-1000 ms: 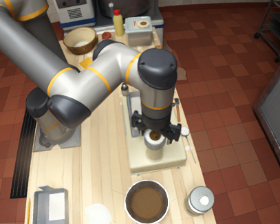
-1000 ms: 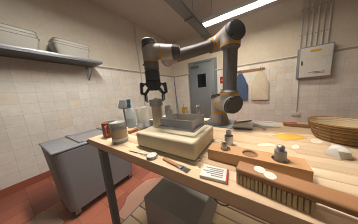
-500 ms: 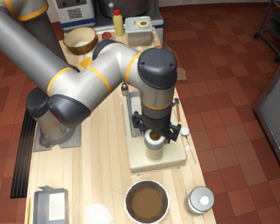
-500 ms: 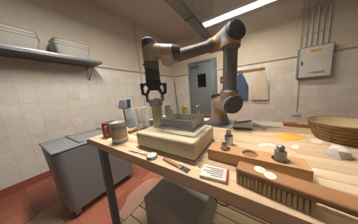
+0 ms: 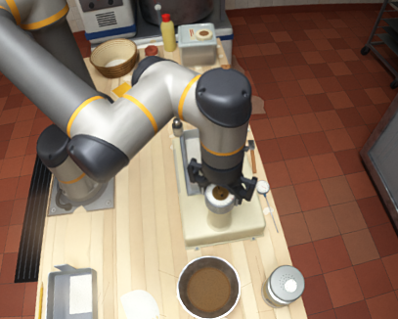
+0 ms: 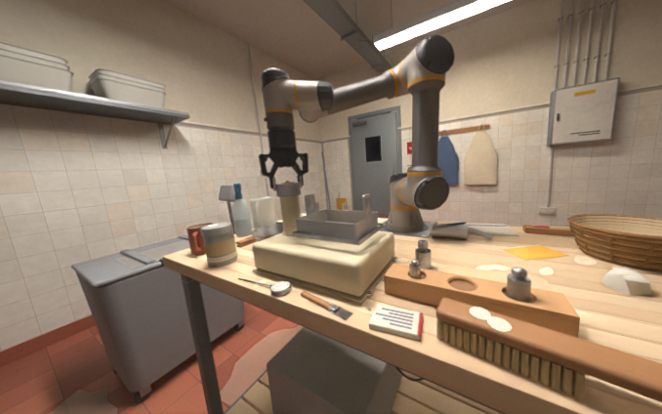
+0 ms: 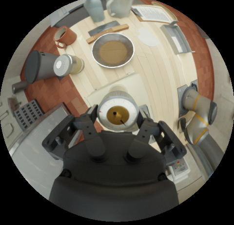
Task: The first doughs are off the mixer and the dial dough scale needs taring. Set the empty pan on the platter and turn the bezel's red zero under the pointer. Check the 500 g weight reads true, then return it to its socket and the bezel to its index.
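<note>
The grey pan [image 6: 336, 224] sits on the platter of the cream dough scale [image 6: 323, 257]. My gripper [image 7: 117, 117] is clamped on the bezel [image 7: 118, 112] of the scale's round dial, its fingers on the rim's two sides. The dial tops a cream column [image 5: 220, 205] at the scale's front end. A red mark shows at the bezel's left edge and the dark pointer aims down to the right. The wooden weight block [image 6: 477, 296] lies beside the scale with one empty socket [image 6: 461, 283]. Small weights [image 6: 519, 283] stand in the block. I cannot tell which one is the 500 g.
A wicker basket [image 6: 637, 239] sits at the far end of the bench. A round bowl [image 5: 209, 287] and a shaker [image 5: 282, 285] stand in front of the scale. A brush [image 6: 555, 345], a knife [image 6: 326, 304] and a thermometer [image 6: 272, 286] lie along the bench edge.
</note>
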You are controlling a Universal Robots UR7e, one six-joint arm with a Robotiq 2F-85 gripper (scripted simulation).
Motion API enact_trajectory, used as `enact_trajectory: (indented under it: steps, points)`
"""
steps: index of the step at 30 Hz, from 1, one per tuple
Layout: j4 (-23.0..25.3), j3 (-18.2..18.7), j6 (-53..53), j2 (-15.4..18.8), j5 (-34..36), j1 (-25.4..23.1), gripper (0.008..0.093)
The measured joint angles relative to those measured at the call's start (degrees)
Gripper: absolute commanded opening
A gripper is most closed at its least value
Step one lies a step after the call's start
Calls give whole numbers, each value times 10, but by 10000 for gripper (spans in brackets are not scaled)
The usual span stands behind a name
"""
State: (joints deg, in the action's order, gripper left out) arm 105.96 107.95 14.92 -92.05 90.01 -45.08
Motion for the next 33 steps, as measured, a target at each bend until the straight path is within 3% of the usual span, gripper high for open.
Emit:
enact_trajectory:
  steps: [10, 33]
  points:
    - [0, 0, 0, 0, 0, 0, 80]
    - [0, 0, 75, 0, 0, 0, 80]
